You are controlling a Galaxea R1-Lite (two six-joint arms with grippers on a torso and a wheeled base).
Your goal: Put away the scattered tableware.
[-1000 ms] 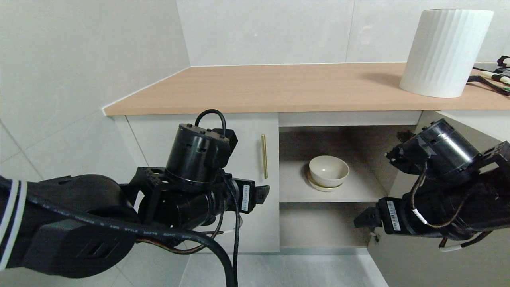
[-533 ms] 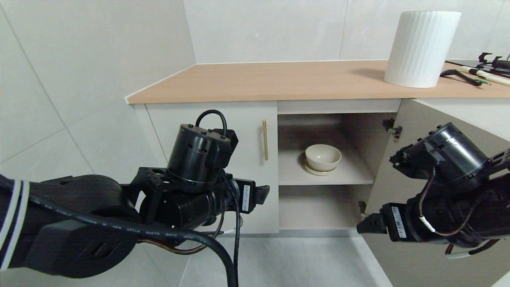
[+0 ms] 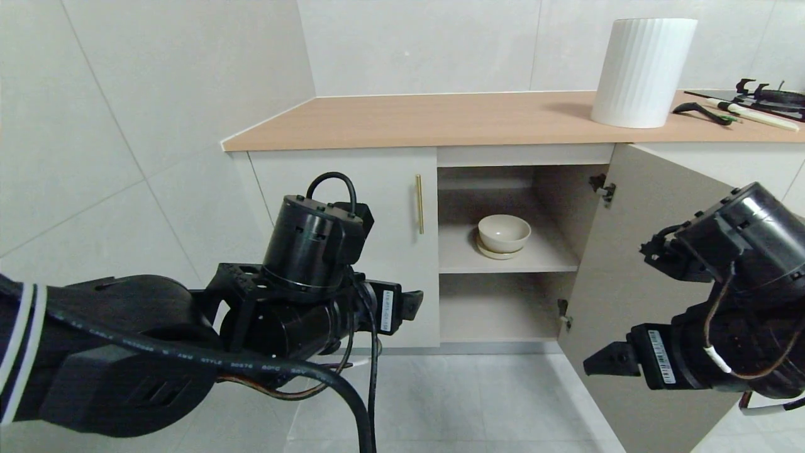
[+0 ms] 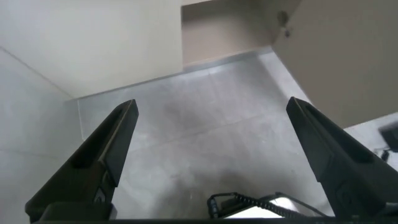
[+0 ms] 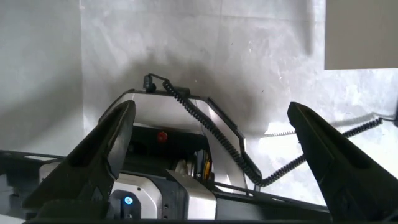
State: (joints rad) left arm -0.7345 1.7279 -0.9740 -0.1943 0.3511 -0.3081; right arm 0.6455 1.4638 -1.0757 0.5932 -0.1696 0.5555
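The left gripper (image 4: 210, 109) is released: its two dark fingers stand wide apart with nothing between them, above grey floor tiles (image 4: 205, 149). In the head view its tip sits low in the frame, a little left of centre, against the lower right corner of the closed door (image 3: 352, 207). The right gripper (image 5: 211, 109) is spread the same way and holds nothing. In the head view it is at the lower right, just in front of the open door (image 3: 629, 251), which swings out toward the right of the frame.

Between the two arms, at the centre of the frame, the cupboard (image 3: 522, 155) stands open. A cream bowl (image 3: 504, 231) sits upright on a small plate (image 3: 497, 254) on the upper shelf (image 3: 547, 258), near the middle of the shelf's width and well apart from both grippers. A thin gold handle (image 3: 418, 204) runs upright along the closed door's right edge, just left of the opening.

A wooden countertop (image 3: 440, 119) crosses the upper half of the frame. At the upper right a tall white ribbed container (image 3: 643, 63) stands on it. Further right lie a black-handled utensil (image 3: 701, 113) and a pale stick (image 3: 751, 115), near a black stove grate (image 3: 770, 95) at the frame's edge.
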